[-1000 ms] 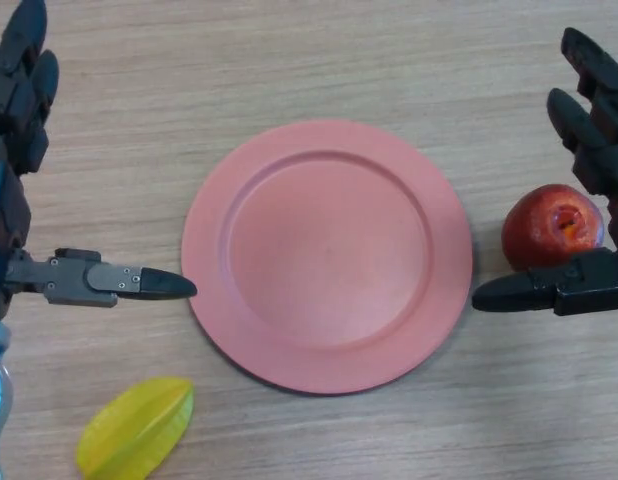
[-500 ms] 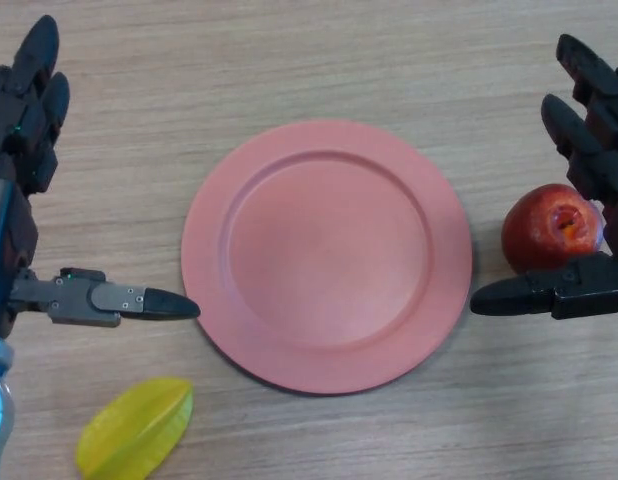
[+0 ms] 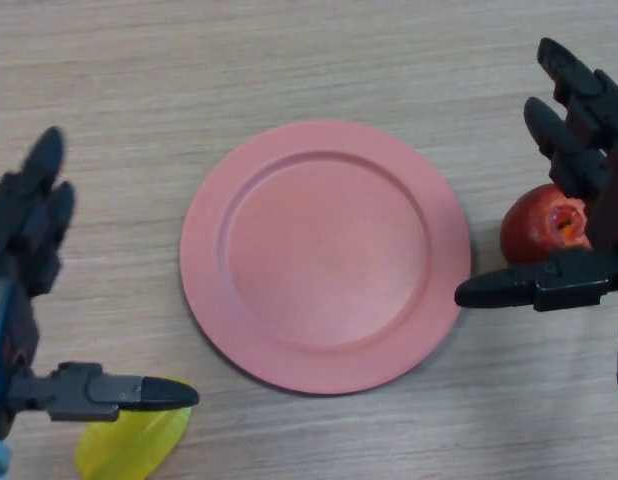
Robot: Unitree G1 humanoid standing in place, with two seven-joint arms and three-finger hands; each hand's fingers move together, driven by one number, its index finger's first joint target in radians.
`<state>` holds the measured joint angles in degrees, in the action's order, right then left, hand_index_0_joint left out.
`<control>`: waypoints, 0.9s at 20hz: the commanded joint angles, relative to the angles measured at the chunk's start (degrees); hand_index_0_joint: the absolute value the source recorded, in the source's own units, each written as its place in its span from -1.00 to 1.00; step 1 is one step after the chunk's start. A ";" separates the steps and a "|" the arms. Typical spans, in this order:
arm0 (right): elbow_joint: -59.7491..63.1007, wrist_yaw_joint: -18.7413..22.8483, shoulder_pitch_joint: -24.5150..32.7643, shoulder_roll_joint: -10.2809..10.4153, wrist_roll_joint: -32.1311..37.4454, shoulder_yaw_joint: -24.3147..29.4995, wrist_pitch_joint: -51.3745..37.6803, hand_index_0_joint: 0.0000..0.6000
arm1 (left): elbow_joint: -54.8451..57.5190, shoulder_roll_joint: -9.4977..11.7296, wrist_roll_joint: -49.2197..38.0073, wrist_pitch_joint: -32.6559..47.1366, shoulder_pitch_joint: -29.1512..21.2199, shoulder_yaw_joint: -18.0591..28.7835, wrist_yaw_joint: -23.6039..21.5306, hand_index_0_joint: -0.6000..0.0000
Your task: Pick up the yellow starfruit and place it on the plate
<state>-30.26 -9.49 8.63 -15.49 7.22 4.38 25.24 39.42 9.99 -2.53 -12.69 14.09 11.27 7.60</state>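
Observation:
The yellow starfruit lies on the table at the bottom left, partly under the thumb of my left hand. That hand is open, fingers straight, above and just behind the fruit, not touching it as far as I can see. The pink plate sits empty in the middle of the table. My right hand is open at the right edge, idle, with its thumb near the plate's right rim.
A red apple lies right of the plate, between the right hand's fingers and thumb, not gripped. The wooden table extends behind the plate.
My left hand has moved down toward the near edge, its thumb now over the starfruit's top. My right hand has shifted slightly left toward the plate.

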 commanded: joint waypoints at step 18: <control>3.00 2.10 5.14 0.93 1.56 -1.22 -11.04 -1.00 | -13.75 0.90 22.40 21.00 11.42 -2.92 -1.69 1.00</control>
<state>-23.98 -8.42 11.70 -13.47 7.23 1.26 20.77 23.45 9.92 17.77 5.10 24.81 6.23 7.12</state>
